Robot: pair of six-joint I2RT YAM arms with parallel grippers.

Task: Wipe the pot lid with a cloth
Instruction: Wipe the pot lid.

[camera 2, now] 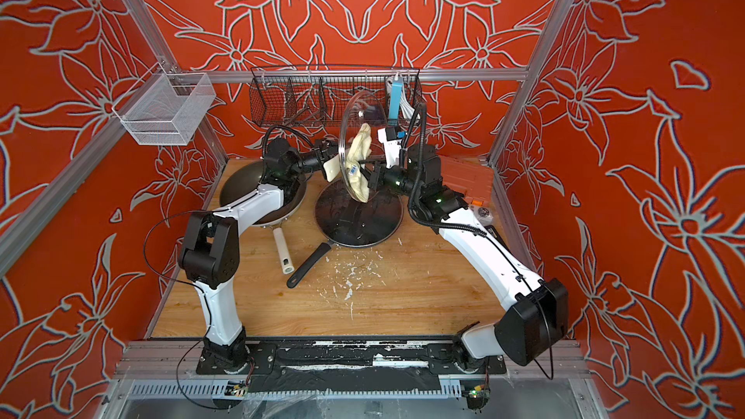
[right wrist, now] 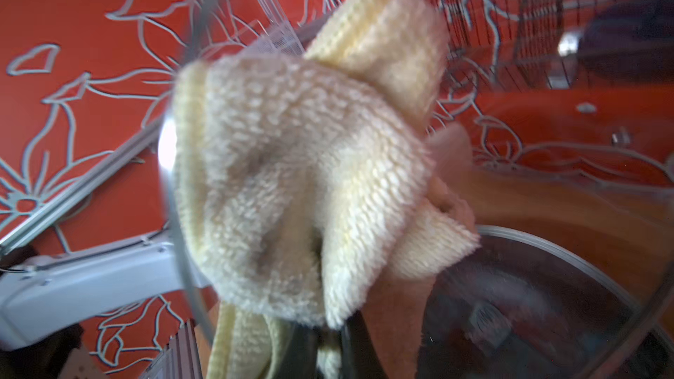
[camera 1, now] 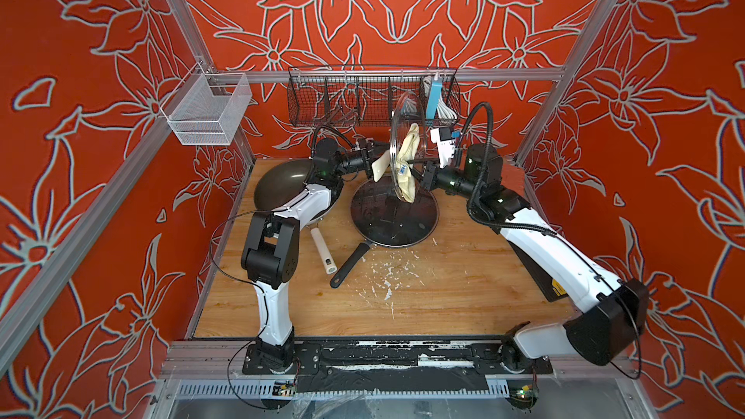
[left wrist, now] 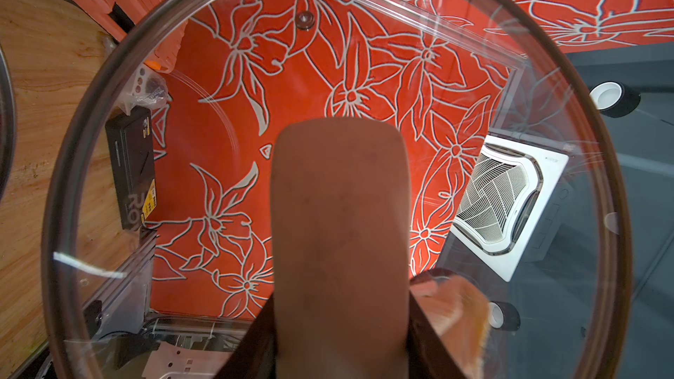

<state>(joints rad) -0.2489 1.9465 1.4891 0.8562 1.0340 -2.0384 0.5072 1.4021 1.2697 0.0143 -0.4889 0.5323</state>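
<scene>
Red floral walls [camera 1: 403,14] framed the counter [camera 1: 443,296]. Left fingers [left wrist: 251,348] clamped the upright lid [camera 1: 405,106] by its handle [left wrist: 339,231], probably the safest hold; right fingers [right wrist: 355,351], closed on the soft cloth [camera 1: 406,151], pressed it against that likely slippery, fragile glass.

The wooden tabletop's [camera 1: 443,300] near edge is open. A dark round wok [camera 1: 278,185] fills the far left corner; a black frying pan [camera 1: 393,217] blocks the middle, a clear glass pot lid [camera 1: 405,108] upright above it.
</scene>
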